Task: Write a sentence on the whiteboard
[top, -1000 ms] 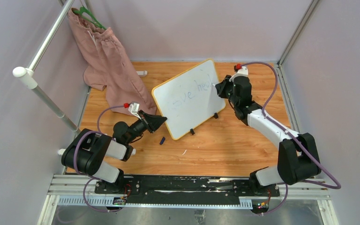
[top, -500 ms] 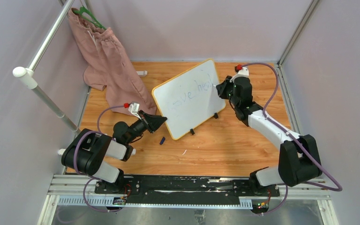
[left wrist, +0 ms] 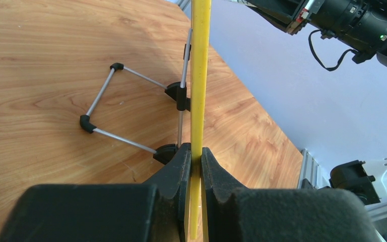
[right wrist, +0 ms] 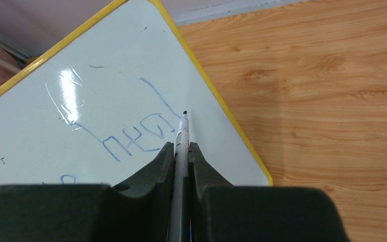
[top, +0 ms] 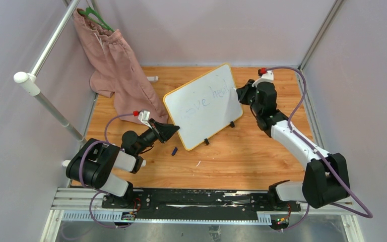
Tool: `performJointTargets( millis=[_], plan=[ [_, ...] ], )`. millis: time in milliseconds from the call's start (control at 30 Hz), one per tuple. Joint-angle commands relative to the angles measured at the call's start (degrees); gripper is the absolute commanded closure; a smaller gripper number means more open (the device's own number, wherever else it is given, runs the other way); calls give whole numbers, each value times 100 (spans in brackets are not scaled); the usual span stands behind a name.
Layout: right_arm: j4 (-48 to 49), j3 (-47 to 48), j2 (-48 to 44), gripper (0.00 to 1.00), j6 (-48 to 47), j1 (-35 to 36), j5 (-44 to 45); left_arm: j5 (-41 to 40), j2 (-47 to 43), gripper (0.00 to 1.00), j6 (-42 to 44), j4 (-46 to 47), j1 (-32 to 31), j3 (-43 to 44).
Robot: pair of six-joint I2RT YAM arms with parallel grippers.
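The whiteboard point(top: 204, 108), yellow-framed, stands tilted on its feet in the middle of the table. Faint blue handwriting, the sentence point(top: 209, 98), runs across it, and the right wrist view shows its strokes point(right wrist: 136, 136). My left gripper point(top: 174, 130) is shut on the board's lower left yellow edge point(left wrist: 200, 75), which sits pinched between the jaws point(left wrist: 195, 151). My right gripper point(top: 238, 95) is shut on a marker point(right wrist: 182, 133). The marker's tip sits at the board face point(right wrist: 80, 126), just right of the last stroke, near the right rim. I cannot tell whether the tip touches.
A pink cloth point(top: 116, 65) hangs from a green hanger at the back left, beside a slanting metal pole point(top: 45, 101). A small dark cap point(top: 174, 150) lies on the wood in front of the board. The board's wire stand point(left wrist: 131, 111) rests behind it.
My right arm has shifted a little to the right, carrying the marker toward the board's right edge. The left gripper and the board have not moved.
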Motion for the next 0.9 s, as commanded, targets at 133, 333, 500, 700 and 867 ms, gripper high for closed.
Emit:
performJointTargets(
  millis=[133, 333, 500, 700, 867],
  plan=[
    [338, 256, 206, 100, 12, -130, 90, 74, -95, 100, 39, 349, -46, 6],
    [438, 430, 377, 100, 24, -124, 153, 81, -87, 100, 40, 352, -46, 6],
    [425, 569, 481, 100, -2, -127, 199, 81, -97, 100, 40, 348, -46, 3],
    [405, 680, 587, 100, -3, -127, 164, 81, -86, 100, 31, 352, -46, 10],
    [404, 686, 608, 100, -8, -126, 135, 90, -95, 100, 35, 352, -46, 1]
  ],
)
